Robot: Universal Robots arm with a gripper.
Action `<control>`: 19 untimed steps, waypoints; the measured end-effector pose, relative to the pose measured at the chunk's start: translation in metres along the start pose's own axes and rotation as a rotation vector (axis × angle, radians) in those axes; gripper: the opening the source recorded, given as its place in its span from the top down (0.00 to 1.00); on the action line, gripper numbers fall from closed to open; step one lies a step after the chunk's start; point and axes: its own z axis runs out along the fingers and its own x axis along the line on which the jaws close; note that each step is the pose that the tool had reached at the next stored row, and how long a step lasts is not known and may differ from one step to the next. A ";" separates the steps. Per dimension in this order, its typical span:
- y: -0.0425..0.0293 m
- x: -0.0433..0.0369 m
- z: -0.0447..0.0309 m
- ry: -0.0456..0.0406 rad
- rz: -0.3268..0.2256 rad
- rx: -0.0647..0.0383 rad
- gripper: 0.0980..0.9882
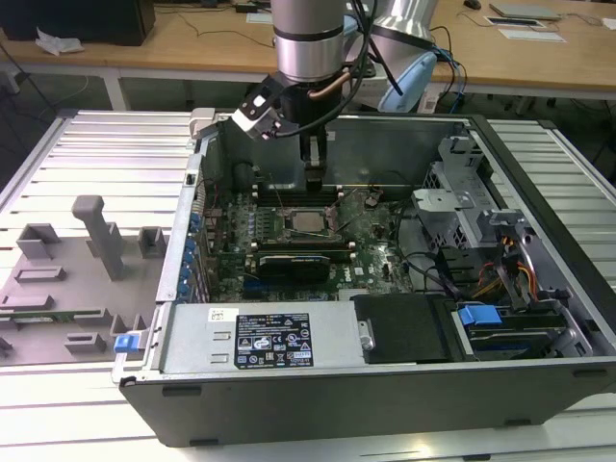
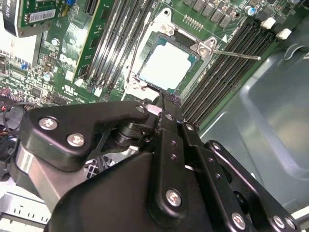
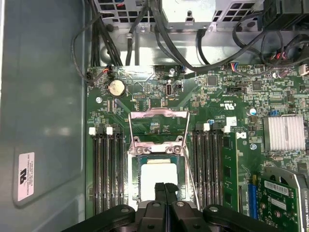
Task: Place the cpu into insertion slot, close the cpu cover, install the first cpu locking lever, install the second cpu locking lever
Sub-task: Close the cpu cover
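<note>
Here's the open computer case (image 1: 385,409), with the green motherboard (image 3: 222,101) lying inside it. The gripper (image 3: 164,188) hangs just over the insertion slot (image 3: 137,169), its claw closed with the fingers pressed together. The cpu cover (image 3: 158,114) is swung open beside the slot. The cpu (image 3: 159,174) sits in the slot.

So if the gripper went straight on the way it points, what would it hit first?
Most likely the cpu seated in the insertion slot, near its edge; the gripper points down at it, though depth is hard to judge.
</note>
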 end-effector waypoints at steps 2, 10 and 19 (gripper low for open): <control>0.0022 -0.0008 0.0001 0.0175 0.002 0.001 0.99; 0.0210 -0.0031 0.0034 0.0555 0.006 0.025 0.99; 0.0656 -0.0038 0.0085 0.0545 0.007 0.072 0.99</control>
